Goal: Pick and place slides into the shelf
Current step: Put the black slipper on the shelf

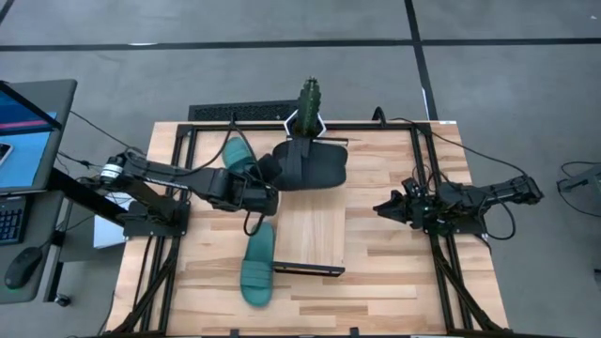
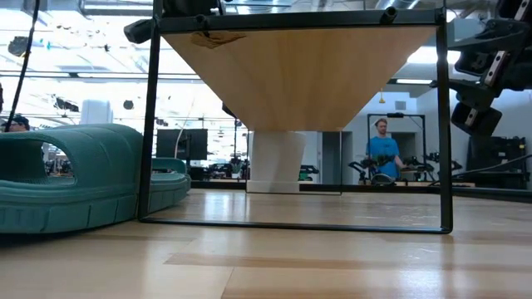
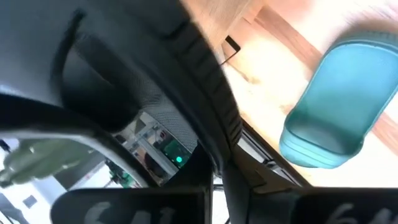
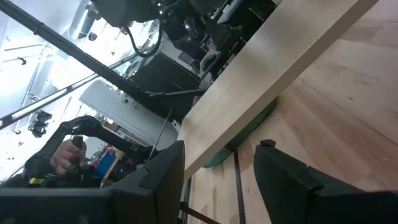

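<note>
The shelf [image 1: 315,230] is a light-wood plank raised on a black frame in the middle of the table; the low view shows its underside [image 2: 299,75]. A black slide [image 1: 315,164] sits over the shelf's far end, and my left gripper [image 1: 270,188] is shut on it from the left. One teal slide [image 1: 238,155] lies on the table at the far left of the shelf. Another teal slide [image 1: 258,269] lies on the table along the shelf's near left side. My right gripper [image 1: 387,207] waits open at the right, holding nothing. My left gripper holds the black slide by its end toward the table's left [image 1: 280,174], reaching in from the left and slanting down. In the wrist view the ribbed black rubber [image 3: 208,87] fills the left of the picture and hides the place of contact. Whether the slide rests on the shelf I cannot tell.
A small potted plant [image 1: 309,99] stands just past the shelf's far end. Black frame rails [image 1: 427,188] run along the table on both sides. A laptop [image 1: 28,131] and a mouse [image 1: 21,268] sit beyond the table's left edge. A person [image 2: 382,154] stands far back in the room.
</note>
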Controlling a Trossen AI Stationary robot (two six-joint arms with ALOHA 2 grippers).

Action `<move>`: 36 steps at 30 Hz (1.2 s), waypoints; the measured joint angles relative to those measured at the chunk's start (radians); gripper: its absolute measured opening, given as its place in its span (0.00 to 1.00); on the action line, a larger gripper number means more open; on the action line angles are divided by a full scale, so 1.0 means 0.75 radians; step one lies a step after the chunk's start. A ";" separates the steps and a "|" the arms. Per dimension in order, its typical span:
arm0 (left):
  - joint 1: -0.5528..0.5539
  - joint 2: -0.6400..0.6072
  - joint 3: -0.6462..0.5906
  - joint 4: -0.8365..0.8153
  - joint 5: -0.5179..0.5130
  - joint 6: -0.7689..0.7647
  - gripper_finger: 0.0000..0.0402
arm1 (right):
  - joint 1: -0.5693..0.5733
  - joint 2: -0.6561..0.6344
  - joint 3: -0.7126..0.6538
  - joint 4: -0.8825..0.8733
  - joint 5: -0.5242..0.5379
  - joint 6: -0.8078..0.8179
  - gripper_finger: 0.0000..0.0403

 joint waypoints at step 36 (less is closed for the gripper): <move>0.090 0.102 0.001 0.094 0.112 0.087 0.00 | -0.001 0.058 0.000 -0.006 -0.030 0.003 0.44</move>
